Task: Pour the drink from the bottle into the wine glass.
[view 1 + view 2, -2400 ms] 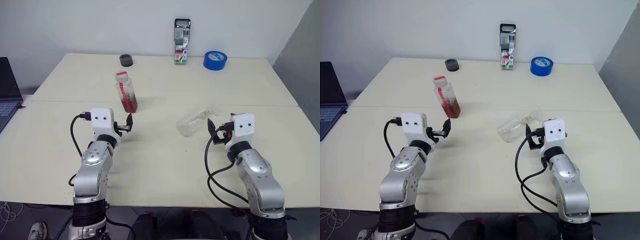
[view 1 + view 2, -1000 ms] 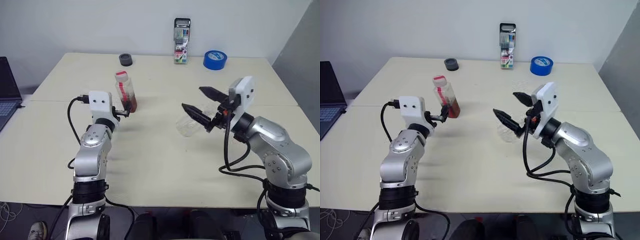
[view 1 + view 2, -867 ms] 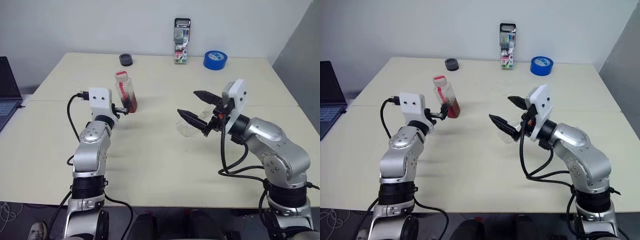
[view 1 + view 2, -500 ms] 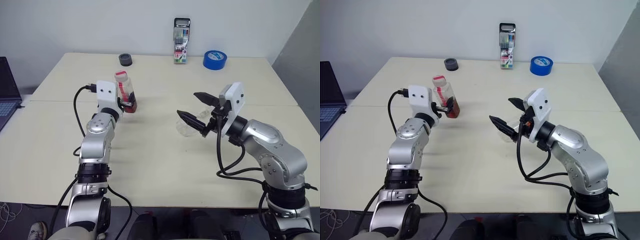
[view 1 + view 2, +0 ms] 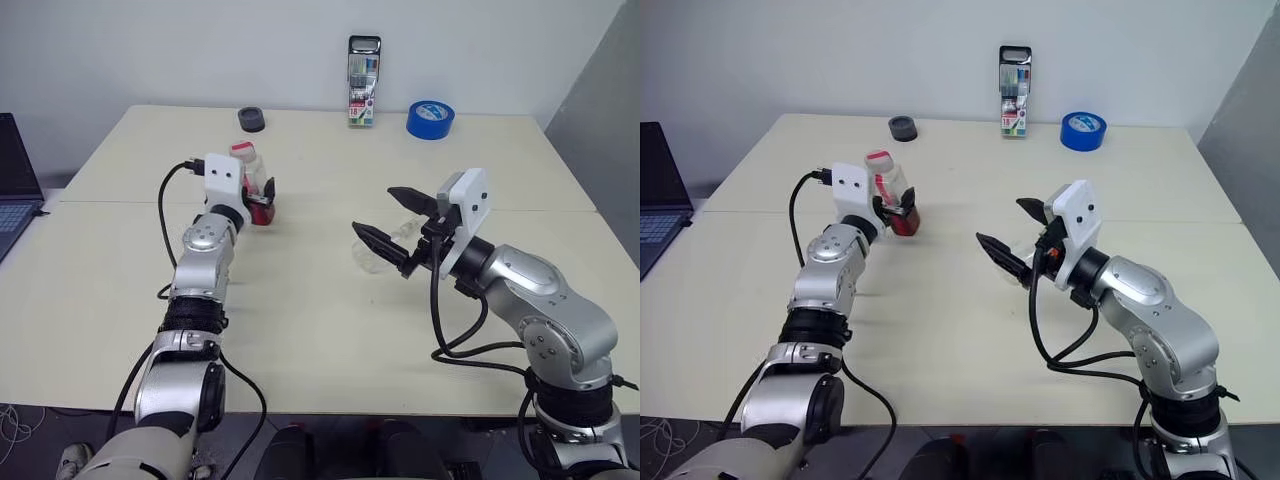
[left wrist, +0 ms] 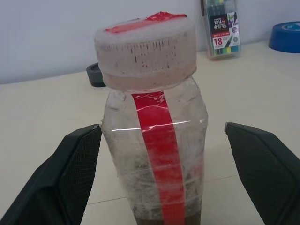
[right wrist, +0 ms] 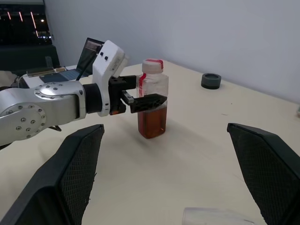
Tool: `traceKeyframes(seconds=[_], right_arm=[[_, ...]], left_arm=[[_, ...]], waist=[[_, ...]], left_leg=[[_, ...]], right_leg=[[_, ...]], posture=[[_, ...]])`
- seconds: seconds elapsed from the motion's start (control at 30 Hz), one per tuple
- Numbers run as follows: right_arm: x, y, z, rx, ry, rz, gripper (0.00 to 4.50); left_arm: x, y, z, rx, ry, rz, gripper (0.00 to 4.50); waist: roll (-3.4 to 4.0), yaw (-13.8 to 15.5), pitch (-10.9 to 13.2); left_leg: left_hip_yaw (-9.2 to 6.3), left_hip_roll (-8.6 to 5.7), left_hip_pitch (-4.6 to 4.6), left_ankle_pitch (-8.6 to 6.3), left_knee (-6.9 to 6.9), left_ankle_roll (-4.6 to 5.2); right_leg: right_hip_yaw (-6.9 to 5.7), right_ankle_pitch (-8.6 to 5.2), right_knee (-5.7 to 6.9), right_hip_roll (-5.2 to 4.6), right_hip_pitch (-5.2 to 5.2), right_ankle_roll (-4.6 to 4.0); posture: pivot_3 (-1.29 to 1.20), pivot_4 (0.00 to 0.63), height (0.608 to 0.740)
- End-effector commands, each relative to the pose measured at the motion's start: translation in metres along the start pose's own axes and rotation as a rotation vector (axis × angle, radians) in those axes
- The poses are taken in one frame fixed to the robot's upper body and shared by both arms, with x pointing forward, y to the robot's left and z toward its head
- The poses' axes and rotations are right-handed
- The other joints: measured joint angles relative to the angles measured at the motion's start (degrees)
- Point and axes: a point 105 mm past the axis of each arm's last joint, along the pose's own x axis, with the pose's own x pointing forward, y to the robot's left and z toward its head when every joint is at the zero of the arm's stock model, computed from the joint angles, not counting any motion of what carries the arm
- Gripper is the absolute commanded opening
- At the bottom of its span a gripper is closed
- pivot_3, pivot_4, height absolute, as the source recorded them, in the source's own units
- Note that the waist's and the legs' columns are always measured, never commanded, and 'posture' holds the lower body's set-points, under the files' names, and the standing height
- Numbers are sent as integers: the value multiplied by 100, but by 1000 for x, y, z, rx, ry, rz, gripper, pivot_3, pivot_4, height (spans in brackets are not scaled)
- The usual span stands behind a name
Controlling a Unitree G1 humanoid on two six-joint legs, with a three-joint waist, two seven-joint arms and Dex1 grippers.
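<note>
The bottle [image 5: 254, 180] stands upright on the table, left of centre, with its white-pink cap on. The reddish-brown drink [image 7: 151, 124] fills its lower part. My left gripper [image 5: 262, 196] is level and open. Its fingers [image 6: 70, 178] flank the bottle's body, with a gap showing on at least one side. The wine glass [image 5: 372, 262] lies on its side near the table's middle, partly hidden behind my right gripper [image 5: 385, 228]. That gripper hovers above the table, open wide and empty, pointing towards the bottle.
A pack of markers [image 5: 364, 82], a blue tape roll [image 5: 430, 120] and a small dark ring [image 5: 252, 120] sit along the table's far edge. A laptop [image 5: 15, 190] lies at the far left. A seam crosses the tabletop [image 5: 300, 330].
My left gripper has moved forward until its open fingers flank the bottle. My right gripper rose from beside the lying glass earlier and has held almost still over the last second.
</note>
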Motion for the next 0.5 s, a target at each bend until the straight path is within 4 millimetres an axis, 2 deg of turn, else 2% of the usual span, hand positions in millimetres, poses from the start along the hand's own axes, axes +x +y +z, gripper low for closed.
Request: traceKeyframes(seconds=[0.03, 0.5], right_arm=[[-5, -1, 13, -32, -44, -15, 4500], [-7, -2, 16, -18, -47, -31, 4500]], left_arm=[[8, 2, 23, 11, -82, 2, 4473], [13, 7, 21, 30, -89, 5, 4473]], waist=[[0, -1, 0], [0, -7, 0]], left_leg=[[-1, -1, -1, 0, 1, 0], [-4, -3, -2, 0, 1, 0]], right_leg=[[-1, 0, 0, -1, 0, 0], [-4, 0, 0, -3, -1, 0]], posture=[[0, 150, 740], [0, 150, 740]])
